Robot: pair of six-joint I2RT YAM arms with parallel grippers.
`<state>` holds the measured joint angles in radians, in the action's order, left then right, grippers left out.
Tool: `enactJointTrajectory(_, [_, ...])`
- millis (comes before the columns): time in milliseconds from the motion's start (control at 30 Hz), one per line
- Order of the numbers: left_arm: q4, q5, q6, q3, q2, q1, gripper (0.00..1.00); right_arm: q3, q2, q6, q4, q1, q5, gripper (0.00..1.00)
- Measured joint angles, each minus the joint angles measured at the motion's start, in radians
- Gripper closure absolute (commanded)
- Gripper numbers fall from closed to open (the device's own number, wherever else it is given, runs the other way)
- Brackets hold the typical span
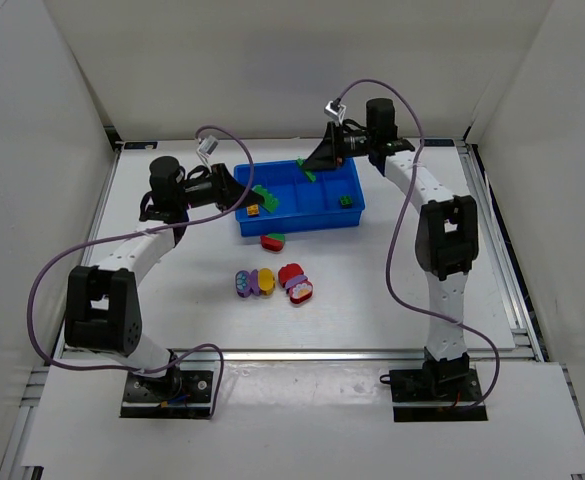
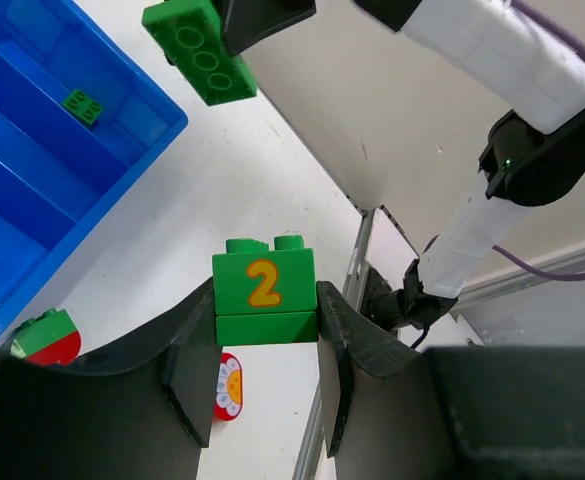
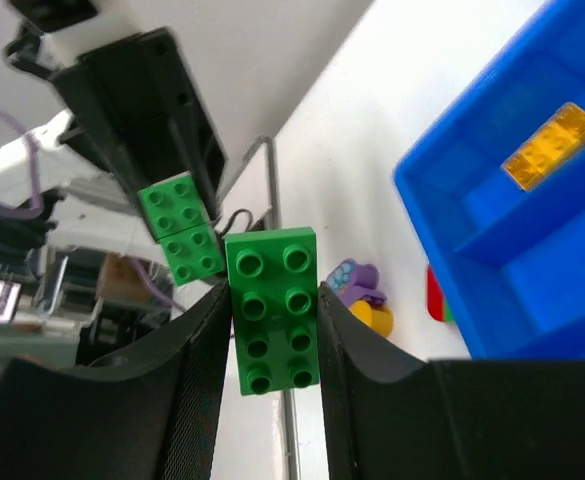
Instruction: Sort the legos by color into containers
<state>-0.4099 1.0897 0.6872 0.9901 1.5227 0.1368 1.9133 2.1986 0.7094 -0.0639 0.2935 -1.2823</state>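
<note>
Yellow-orange numeral "2" on side face of green brick (image 2: 264, 298), left wrist view.

A green brick (image 2: 264, 300) bears an orange 2; the long brick (image 3: 275, 305) is green, the tray (image 1: 302, 225) blue.

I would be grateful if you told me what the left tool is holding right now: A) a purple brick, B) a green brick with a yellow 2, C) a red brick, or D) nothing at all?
B: in the left wrist view the left tool is shut on the green brick with a yellow 2, with its jaws pressed against both sides of the brick.
</note>
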Motion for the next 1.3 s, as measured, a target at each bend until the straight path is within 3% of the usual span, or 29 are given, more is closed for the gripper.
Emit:
enactJointTrajectory(133, [0.049,-0.002,-0.05,0.0,-0.013,0.0,0.78,0.084,-0.001,-0.307,0.337,-0.018,0.13,0.91])
enactJointTrajectory(233, [0.097,-0.003,-0.098,0.003,-0.019,0.0,0.78,0.101,-0.014,-0.479,0.499,-0.04,0.288,0.91])
enactJointTrajectory(433, [0.167,-0.013,-0.161,0.02,-0.02,0.0,0.77,0.082,-0.027,-0.681,0.658,-0.066,0.597,0.91])
enactJointTrajectory(633, [0.186,-0.018,-0.187,0.051,-0.02,0.0,0.77,0.074,-0.027,-0.771,0.715,-0.061,0.715,0.9])
enactJointTrajectory(733, [0.192,-0.02,-0.194,0.06,-0.02,0.0,0.76,0.068,-0.022,-0.793,0.717,-0.057,0.745,0.83])
enactJointTrajectory(867, [0.198,-0.021,-0.199,0.06,-0.019,0.0,0.76,0.068,0.0,-0.809,0.717,-0.056,0.787,0.53])
enactJointTrajectory(967, [0.2,-0.021,-0.201,0.06,-0.019,0.0,0.76,0.069,0.023,-0.822,0.719,-0.056,0.819,0.4])
enactJointTrajectory(1133, [0.2,-0.021,-0.202,0.06,-0.019,0.0,0.76,0.068,0.035,-0.838,0.726,-0.055,0.842,0.33])
enactJointTrajectory(1300, [0.2,-0.016,-0.204,0.06,-0.019,0.0,0.76,0.043,0.02,-0.853,0.718,-0.057,0.747,0.35])
